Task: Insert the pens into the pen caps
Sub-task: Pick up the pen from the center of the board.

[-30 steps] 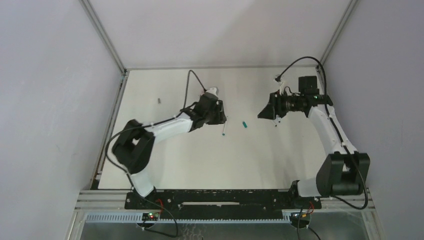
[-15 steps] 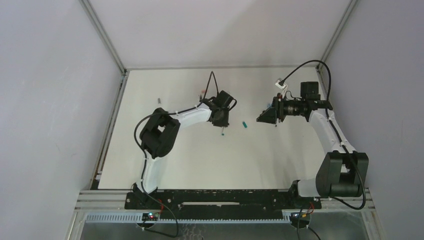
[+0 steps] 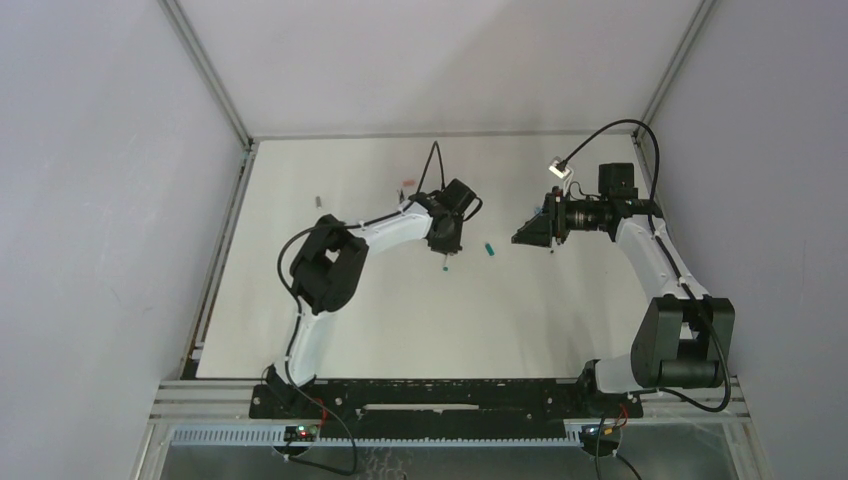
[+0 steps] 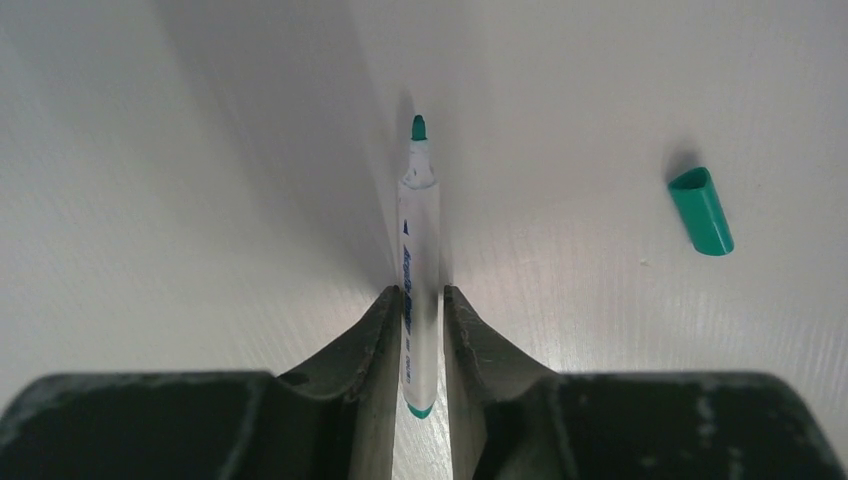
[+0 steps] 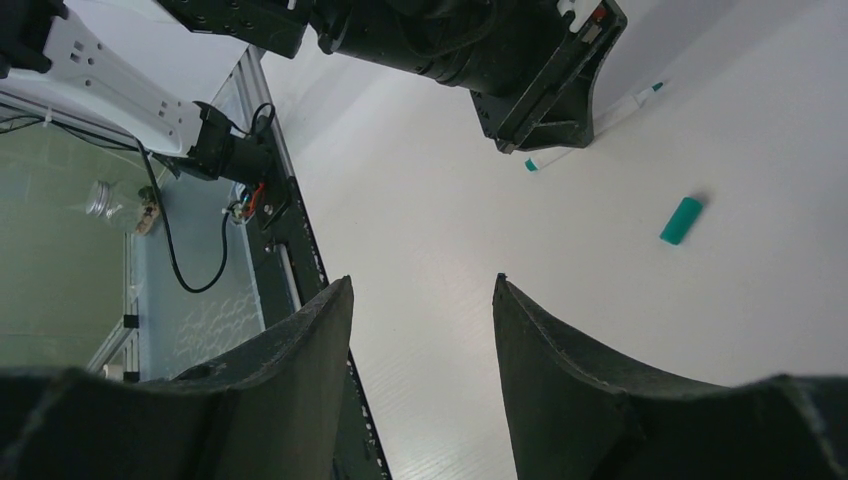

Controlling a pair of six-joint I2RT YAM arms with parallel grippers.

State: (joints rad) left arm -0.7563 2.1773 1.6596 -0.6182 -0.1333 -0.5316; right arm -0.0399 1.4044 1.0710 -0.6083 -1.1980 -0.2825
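A white pen (image 4: 419, 230) with a teal tip lies on the white table. My left gripper (image 4: 418, 300) is closing around its rear half, with the tip pointing away from the gripper. In the top view the left gripper (image 3: 446, 238) is at mid-table and the pen (image 3: 445, 263) sticks out below it. A teal pen cap (image 4: 700, 211) lies loose to the pen's right, also seen in the top view (image 3: 490, 249) and the right wrist view (image 5: 681, 220). My right gripper (image 5: 425, 285) is open and empty, hovering right of the cap (image 3: 527, 232).
A small grey stub (image 3: 318, 201) lies at the far left of the table. A small salmon-pink piece (image 3: 405, 181) lies behind the left arm. The metal frame rail (image 5: 285, 210) runs along the table's near edge.
The left arm has swung right and turned its wrist, settling over the pen. The right gripper has shifted slightly.
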